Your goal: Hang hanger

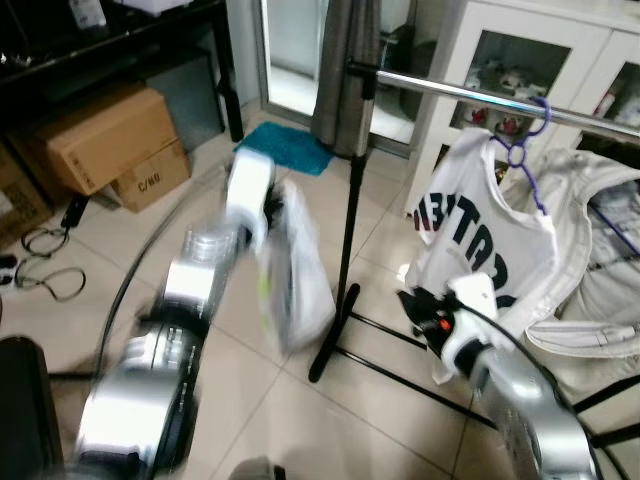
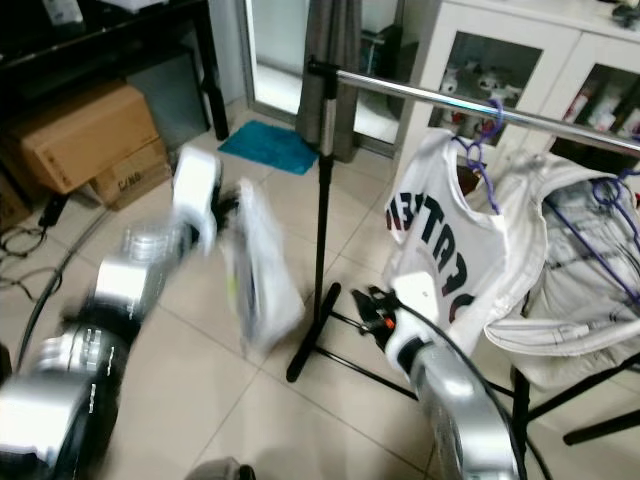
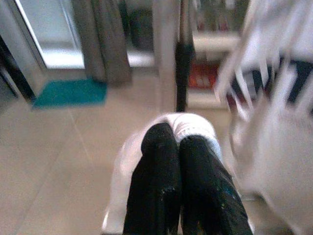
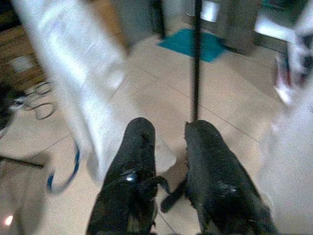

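A white garment (image 1: 290, 270) is held in the closed left gripper (image 3: 177, 147), with the horizontal rail (image 1: 470, 95) above and to its right; the right gripper (image 4: 168, 147) is seen open, empty.

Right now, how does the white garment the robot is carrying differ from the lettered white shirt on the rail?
The carried garment dangles from the left end effector over the floor; the lettered shirt hangs on a purple hanger hooked over the rail. The carried one looks plain and blurred; the shirt bears dark letters. Both are white.
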Robot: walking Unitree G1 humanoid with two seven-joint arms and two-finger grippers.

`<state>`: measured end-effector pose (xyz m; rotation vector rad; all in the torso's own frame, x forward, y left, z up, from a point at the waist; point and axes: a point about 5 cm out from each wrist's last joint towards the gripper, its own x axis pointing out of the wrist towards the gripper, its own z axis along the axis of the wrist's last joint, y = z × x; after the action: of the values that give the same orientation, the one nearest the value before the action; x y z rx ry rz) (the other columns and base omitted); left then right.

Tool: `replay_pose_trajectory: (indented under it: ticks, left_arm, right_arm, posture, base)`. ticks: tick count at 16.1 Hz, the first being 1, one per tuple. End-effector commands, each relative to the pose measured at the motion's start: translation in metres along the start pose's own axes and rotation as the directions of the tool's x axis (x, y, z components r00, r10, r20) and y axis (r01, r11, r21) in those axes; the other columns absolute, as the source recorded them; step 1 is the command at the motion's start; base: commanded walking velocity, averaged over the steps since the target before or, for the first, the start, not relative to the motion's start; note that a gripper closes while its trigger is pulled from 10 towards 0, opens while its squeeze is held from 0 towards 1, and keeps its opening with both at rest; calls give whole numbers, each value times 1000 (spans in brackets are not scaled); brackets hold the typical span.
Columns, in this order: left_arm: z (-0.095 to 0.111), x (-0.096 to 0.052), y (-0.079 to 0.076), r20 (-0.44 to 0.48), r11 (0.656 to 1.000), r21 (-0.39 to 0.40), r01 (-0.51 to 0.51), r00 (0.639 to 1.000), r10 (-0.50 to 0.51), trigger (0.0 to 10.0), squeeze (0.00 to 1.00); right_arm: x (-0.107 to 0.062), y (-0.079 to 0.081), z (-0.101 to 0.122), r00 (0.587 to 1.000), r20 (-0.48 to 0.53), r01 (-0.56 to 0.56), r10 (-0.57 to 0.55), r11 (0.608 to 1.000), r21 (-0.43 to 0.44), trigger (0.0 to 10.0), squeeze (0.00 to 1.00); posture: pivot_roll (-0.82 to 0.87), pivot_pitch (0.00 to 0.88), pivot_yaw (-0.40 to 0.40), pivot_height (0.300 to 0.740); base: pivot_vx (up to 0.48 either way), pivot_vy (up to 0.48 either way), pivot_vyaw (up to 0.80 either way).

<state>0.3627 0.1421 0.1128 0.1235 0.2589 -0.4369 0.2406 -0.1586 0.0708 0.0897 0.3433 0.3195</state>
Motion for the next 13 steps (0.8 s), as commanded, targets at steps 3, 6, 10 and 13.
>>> replay_pose_trajectory:
  ticks: [3, 6, 10, 13]
  left_arm:
    - [-15, -14, 6, 15, 989, -89, -119, 993, 121, 0, 0]
    - [-32, -28, -4, -5, 977, -147, -156, 988, 157, 0, 0]
    - [-26, -27, -20, 8, 973, -168, -156, 987, 159, 0, 0]
    - [-15, -22, -20, 12, 973, -160, -165, 985, 170, 0, 0]
  right_arm:
    - [-8, -17, -9, 985, -32, 170, -169, 985, 8, 10000, 1000]
    - [-14, -19, -10, 982, -37, 185, -186, 983, -10, 10000, 1000]
    - [-9, -25, 0, 983, -18, 181, -183, 980, -80, 10000, 1000]
    - [-8, -17, 7, 994, 33, 102, -102, 995, -20, 10000, 1000]
  posture:
    - [-59, 0, 58, 740]
    - [-89, 0, 46, 740]
    - [-98, 0, 63, 740]
    - [-86, 0, 86, 740]
  base:
    - [0, 0, 0]
    - [0, 0, 0]
    - [0, 0, 0]
    - [0, 0, 0]
